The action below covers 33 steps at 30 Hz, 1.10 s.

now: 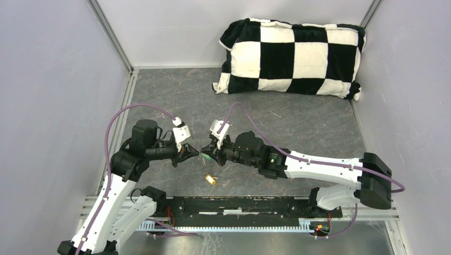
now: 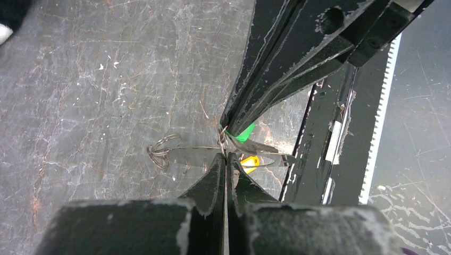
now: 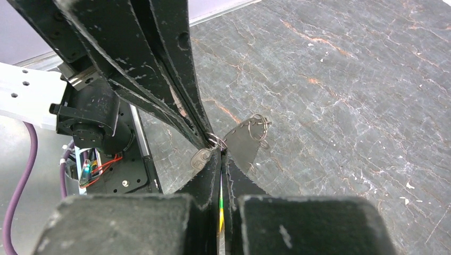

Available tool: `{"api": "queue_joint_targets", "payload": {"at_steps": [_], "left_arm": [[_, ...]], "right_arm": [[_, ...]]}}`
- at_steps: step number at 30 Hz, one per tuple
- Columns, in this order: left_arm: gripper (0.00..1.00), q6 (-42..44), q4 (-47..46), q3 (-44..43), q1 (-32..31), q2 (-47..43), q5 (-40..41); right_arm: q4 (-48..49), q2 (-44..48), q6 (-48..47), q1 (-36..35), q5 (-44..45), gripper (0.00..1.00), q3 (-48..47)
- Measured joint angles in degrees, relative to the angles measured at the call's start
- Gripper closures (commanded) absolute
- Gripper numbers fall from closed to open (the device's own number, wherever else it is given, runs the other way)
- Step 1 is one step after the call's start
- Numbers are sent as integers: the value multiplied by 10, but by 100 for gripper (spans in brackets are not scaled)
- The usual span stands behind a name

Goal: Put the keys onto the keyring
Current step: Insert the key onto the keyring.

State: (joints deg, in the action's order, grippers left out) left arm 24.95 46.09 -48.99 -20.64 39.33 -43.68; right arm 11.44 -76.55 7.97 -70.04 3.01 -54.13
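Observation:
My left gripper [image 2: 226, 157] is shut on the thin wire of the keyring [image 2: 191, 147], a wide flat oval held well above the table with small rings [image 2: 162, 151] at its far end. My right gripper [image 3: 220, 152] is shut on the green-headed key [image 2: 244, 133]. That key's metal end [image 3: 201, 158] pokes out beside the fingertips, right at the wire. The two grippers meet tip to tip [image 1: 202, 155] at mid-table. The yellow-headed key [image 1: 211, 179] lies loose on the table just below them, also seen under the ring [image 2: 250, 161].
A black-and-white checked pillow [image 1: 290, 56] lies at the back right. A black rail [image 1: 239, 204] runs along the near edge between the arm bases. Grey walls close in the left, right and back sides.

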Motion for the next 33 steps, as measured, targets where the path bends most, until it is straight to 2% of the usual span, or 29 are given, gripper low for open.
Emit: {"api": "queue_joint_targets", "payload": {"at_steps": [15,22,33], "left_arm": [[98,9,-4,2,0,-8,-15],[98,22,-5,4,0,-17,-26],[98,21,-82,29,0,-64,-50]], "right_arm": [[5,18,30,1,15,100,20],[18,23,48,14,-12,100,31],[45,43,67,33,-59,100,39]]}}
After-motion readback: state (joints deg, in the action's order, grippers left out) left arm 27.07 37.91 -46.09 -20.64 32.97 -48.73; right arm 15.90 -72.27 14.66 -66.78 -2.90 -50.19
